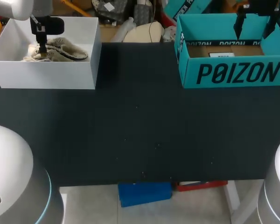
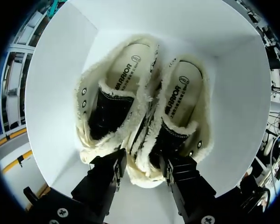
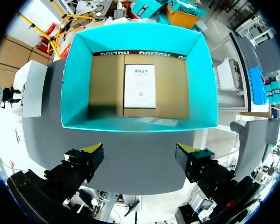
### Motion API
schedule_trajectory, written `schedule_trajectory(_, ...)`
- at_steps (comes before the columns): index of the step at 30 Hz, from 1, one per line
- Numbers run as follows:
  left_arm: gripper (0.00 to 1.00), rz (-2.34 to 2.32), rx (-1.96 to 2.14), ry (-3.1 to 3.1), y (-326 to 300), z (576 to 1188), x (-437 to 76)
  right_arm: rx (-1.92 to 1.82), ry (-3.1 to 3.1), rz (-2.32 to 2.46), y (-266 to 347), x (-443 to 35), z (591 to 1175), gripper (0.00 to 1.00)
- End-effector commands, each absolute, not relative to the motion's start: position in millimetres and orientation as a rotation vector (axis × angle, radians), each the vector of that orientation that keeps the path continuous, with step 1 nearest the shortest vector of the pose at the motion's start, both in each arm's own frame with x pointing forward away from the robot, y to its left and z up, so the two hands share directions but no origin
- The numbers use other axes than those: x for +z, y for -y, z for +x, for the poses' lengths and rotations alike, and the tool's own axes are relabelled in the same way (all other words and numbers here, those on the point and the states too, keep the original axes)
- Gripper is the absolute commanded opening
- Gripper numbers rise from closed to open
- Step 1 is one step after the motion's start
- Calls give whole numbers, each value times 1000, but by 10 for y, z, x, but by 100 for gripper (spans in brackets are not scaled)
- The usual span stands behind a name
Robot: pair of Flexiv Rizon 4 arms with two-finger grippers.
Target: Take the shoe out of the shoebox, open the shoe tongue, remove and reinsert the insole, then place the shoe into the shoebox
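Left wrist view: left gripper [image 2: 143, 161], spread narrow, inside the white box [image 2: 51, 93] over the toe end where the shoes [image 2: 177, 107] meet; could easily snag the pair together, not one.

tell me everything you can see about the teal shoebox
The teal shoebox is an open-topped cardboard box, teal outside and on its walls, with bold black print on the front and a black band along the inner back wall. Its floor is plain brown cardboard with a white printed sheet lying flat; no shoe inside. It stands upright at the far right of the dark table. The right hand hangs open above it, touching nothing.
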State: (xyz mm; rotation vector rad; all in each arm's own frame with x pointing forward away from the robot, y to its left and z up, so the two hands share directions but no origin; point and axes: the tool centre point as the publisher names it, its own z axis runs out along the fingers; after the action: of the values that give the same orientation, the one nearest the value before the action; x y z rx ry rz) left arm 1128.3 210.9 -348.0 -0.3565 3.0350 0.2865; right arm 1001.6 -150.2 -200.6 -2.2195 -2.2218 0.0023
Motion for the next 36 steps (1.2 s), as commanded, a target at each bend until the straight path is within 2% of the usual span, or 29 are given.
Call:
schedule_trajectory(1, 44, -351, 296, -3049, -2058, 11355, -3587, 2, 2221, -2220, 1501, -2003, 10014, 100)
schedule_trajectory(8, 38, -320, 313, -3063, -1957, 11354, -3716, 2, 2221, -2220, 1501, -2003, 10014, 100)
schedule_trajectory(12, 38, -291, 323, -3067, -1895, 11345, -3778, 2, 2221, -2220, 1501, -2003, 10014, 100)
schedule_trajectory(16, 33, -265, 322, -3077, -1823, 11309, -3805, 2, 2221, -2220, 1501, -2003, 10014, 100)
schedule_trajectory(26, 34, -212, 343, -3092, -1752, 11241, -3948, 2, 2221, -2220, 1501, -2003, 10014, 100)
schedule_trajectory(36, 29, -205, 343, -3116, -1736, 11227, -4075, 2, 2221, -2220, 1501, -2003, 10014, 100)
